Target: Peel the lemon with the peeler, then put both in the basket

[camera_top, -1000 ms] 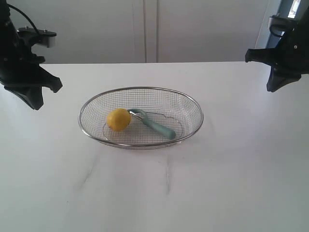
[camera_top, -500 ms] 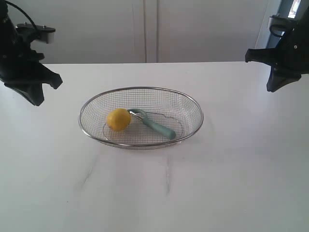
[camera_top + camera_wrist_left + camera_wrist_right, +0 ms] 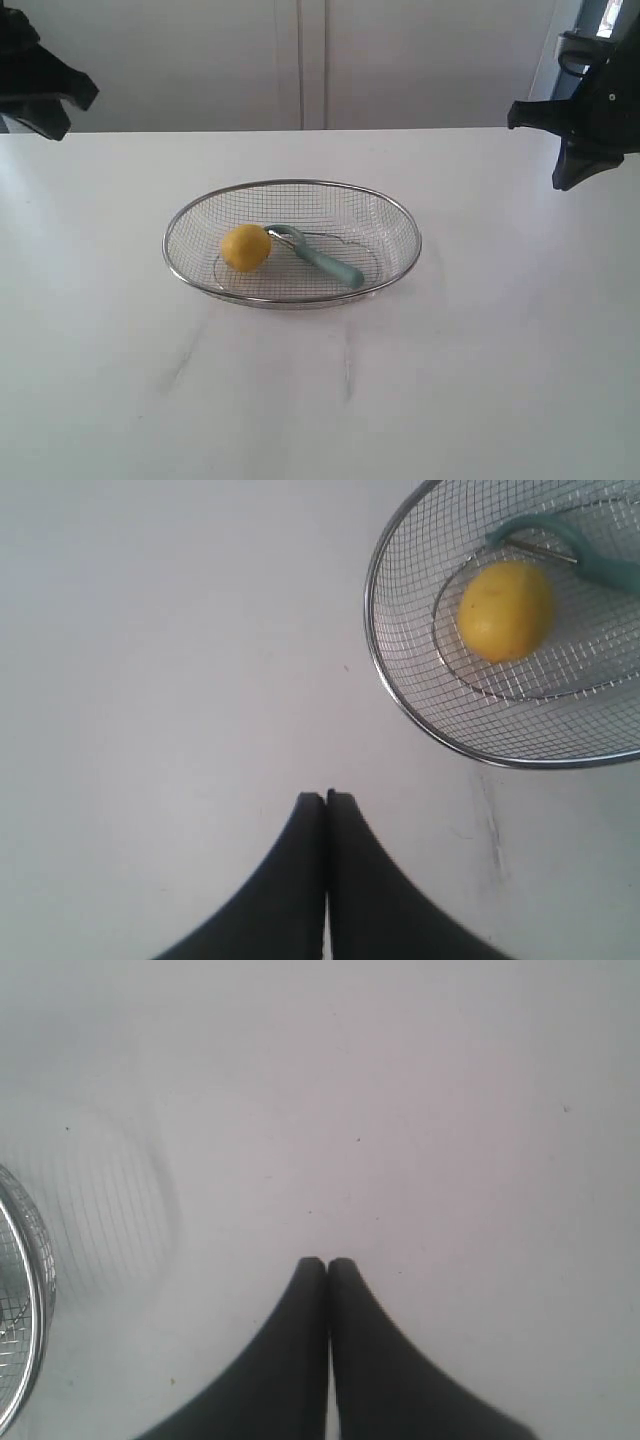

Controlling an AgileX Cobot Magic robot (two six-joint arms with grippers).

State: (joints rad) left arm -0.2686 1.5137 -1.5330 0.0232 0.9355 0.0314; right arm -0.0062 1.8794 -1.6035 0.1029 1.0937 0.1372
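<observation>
The yellow lemon (image 3: 245,248) (image 3: 506,610) lies in the silver wire basket (image 3: 404,226) (image 3: 385,660) at the middle of the white table. Beside it in the basket rests the teal-handled peeler (image 3: 325,260) (image 3: 545,535), its metal head touching or close to the lemon. High at the far left, my left gripper (image 3: 50,125) (image 3: 326,796) is shut and empty, well away from the basket. My right gripper (image 3: 567,180) (image 3: 327,1262) hangs at the far right, shut and empty above bare table.
The white table (image 3: 320,400) spreads wide around the basket. A pale wall with a vertical seam (image 3: 300,60) stands behind. The basket's rim (image 3: 30,1290) shows at the edge of the right wrist view.
The left arm has risen and pulled back toward the upper left corner. The right arm, lemon, peeler and basket have not moved.
</observation>
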